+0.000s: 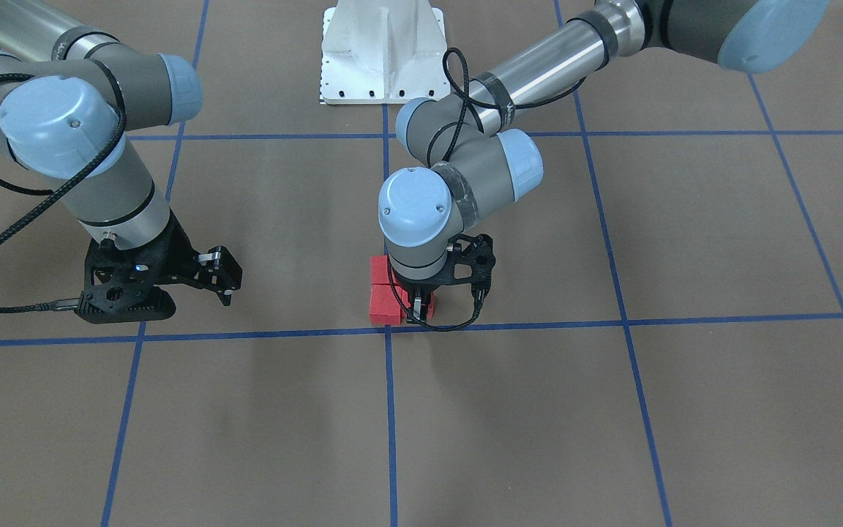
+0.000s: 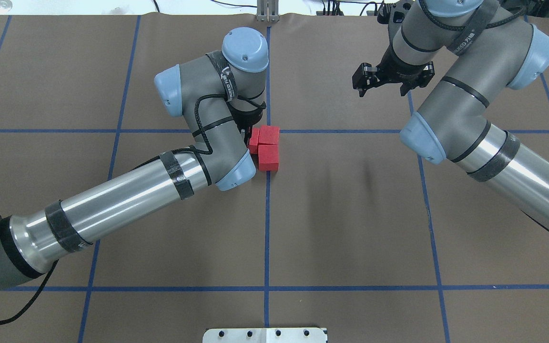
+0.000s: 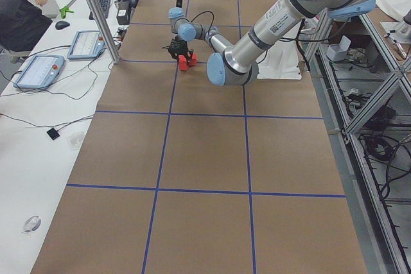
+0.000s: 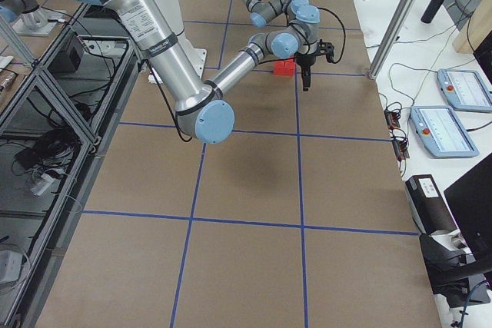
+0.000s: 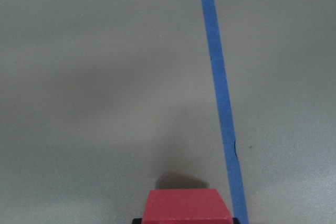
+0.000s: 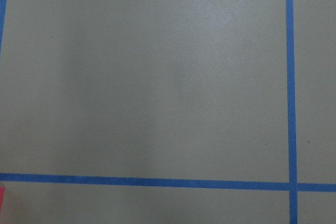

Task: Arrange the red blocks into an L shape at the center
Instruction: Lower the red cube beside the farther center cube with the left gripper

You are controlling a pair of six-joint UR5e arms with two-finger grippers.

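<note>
Three red blocks sit together by the center tape crossing (image 2: 268,131), just on the robot's side of it. In the overhead view two blocks (image 2: 269,135) (image 2: 268,157) lie in a line and the third (image 2: 254,142) sits beside them, half hidden under my left wrist. My left gripper (image 1: 419,307) points down and is shut on that third block (image 1: 429,307), which rests against its neighbour (image 1: 385,306). The left wrist view shows this block (image 5: 188,207) at its bottom edge. My right gripper (image 2: 381,85) is open and empty, hanging above the table to the right, well away from the blocks.
The white robot base plate (image 1: 383,51) stands at the table's robot side. Blue tape lines (image 6: 289,77) divide the brown surface into squares. Tablets (image 3: 38,72) and a seated person (image 3: 22,4) are beyond the table's far edge.
</note>
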